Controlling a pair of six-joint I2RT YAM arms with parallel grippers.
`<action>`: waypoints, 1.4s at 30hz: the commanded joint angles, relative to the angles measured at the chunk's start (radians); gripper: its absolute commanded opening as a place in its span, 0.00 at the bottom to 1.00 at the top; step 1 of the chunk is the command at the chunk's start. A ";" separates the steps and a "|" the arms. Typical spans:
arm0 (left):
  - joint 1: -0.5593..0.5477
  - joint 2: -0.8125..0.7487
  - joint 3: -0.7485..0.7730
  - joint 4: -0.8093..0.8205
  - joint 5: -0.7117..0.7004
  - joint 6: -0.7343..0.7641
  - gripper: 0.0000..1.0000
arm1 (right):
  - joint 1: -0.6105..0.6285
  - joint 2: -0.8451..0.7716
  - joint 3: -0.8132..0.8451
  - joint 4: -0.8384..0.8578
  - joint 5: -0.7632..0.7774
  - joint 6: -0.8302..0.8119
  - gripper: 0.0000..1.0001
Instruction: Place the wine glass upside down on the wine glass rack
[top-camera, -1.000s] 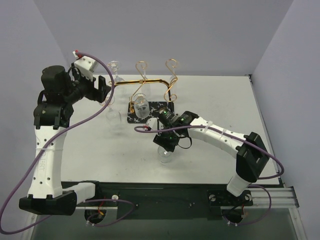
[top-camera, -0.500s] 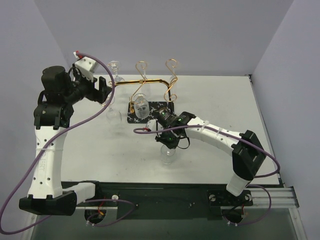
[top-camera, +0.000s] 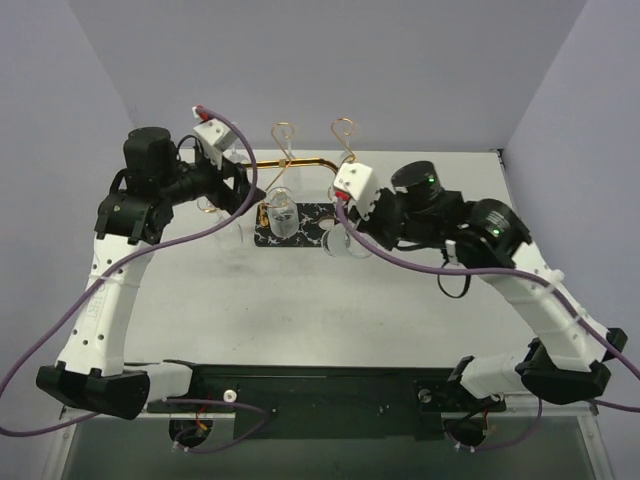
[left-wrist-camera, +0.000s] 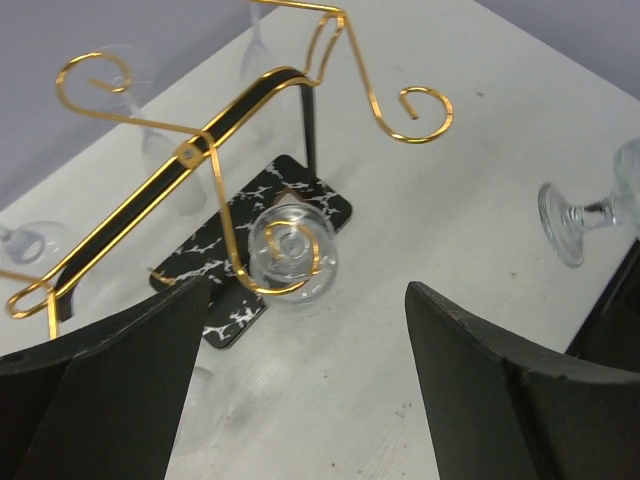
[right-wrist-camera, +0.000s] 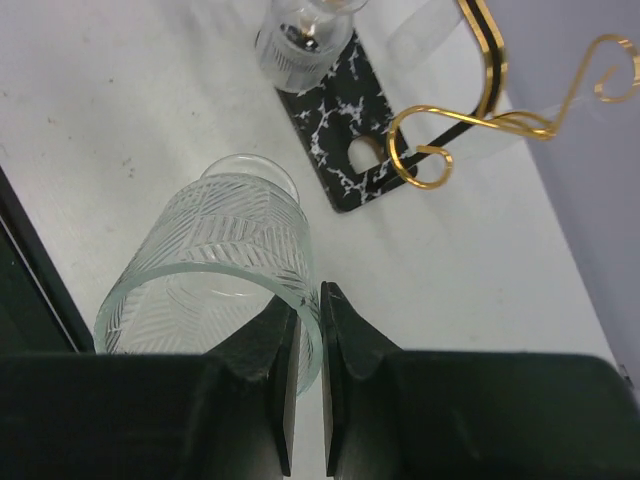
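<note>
Pinching the wine glass rim, clear only wrist-side, the right end effector grips; left end effector gapes.

L arm jaws wide; R arm jaws clamped

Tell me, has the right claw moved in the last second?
Yes. In the overhead view the right claw, pinching the wine glass by its rim, has travelled up the picture to the right end of the black base of the wine glass rack.
</note>
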 joint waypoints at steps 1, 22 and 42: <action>-0.109 0.008 0.057 0.046 0.079 0.001 0.90 | -0.011 -0.049 0.144 -0.048 0.057 -0.033 0.00; -0.261 0.216 0.248 0.132 0.218 -0.323 0.89 | -0.149 -0.109 0.225 0.156 0.184 0.065 0.00; -0.433 0.379 0.352 0.112 0.045 -0.418 0.67 | -0.148 -0.086 0.238 0.153 0.155 0.083 0.00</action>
